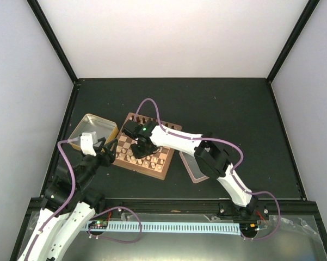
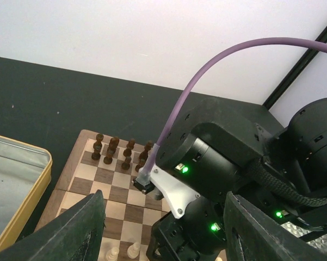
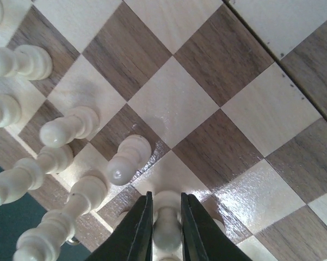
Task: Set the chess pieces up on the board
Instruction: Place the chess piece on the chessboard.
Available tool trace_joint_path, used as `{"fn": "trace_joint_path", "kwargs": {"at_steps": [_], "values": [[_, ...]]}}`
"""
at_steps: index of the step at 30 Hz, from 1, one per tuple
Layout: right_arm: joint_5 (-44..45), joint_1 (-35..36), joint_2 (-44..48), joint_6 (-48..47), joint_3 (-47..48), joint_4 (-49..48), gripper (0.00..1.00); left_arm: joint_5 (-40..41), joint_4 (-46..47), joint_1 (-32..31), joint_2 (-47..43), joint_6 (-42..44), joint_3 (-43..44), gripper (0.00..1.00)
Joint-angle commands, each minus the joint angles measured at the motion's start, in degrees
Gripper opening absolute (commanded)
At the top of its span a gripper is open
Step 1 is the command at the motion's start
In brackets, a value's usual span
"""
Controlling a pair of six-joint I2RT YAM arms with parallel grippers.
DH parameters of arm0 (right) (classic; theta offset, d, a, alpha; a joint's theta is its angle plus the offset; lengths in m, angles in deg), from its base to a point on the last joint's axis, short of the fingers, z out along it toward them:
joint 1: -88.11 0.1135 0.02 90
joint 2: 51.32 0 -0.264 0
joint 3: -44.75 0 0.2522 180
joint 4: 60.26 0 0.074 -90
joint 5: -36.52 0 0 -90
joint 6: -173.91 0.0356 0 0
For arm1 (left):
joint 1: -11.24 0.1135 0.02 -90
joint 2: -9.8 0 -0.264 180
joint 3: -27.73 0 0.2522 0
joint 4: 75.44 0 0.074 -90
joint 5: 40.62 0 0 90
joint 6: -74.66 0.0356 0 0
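Observation:
The wooden chessboard [image 1: 162, 159] lies at centre-left of the table. Its checkered squares fill the right wrist view [image 3: 223, 54]. My right gripper [image 3: 166, 228] is shut on a pale beige pawn [image 3: 167, 225], which stands upright on a light square near the board's edge. Several more pale chessmen [image 3: 71, 128] stand to the left of it. From above, the right gripper [image 1: 140, 144] is over the board's near-left part. My left gripper [image 1: 106, 148] is open and empty, just left of the board. Its fingers [image 2: 79, 231] frame the right arm's wrist. Dark brown chessmen [image 2: 113, 149] line the far rows.
A yellow-rimmed metal tin [image 1: 80, 130] sits left of the board, also in the left wrist view [image 2: 27, 201]. A pink-rimmed grey tray [image 1: 191, 169] lies right of the board under the right arm. A purple cable [image 2: 207, 70] arcs over the board.

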Motion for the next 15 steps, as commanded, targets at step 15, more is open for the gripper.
{"fn": "trace_joint_path", "kwargs": {"at_steps": [15], "values": [[3.72, 0.31, 2.14, 0.19, 1.73, 0.11, 0.23, 0.49, 0.03, 0.46, 0.08, 0.73, 0.4, 0.62]]}}
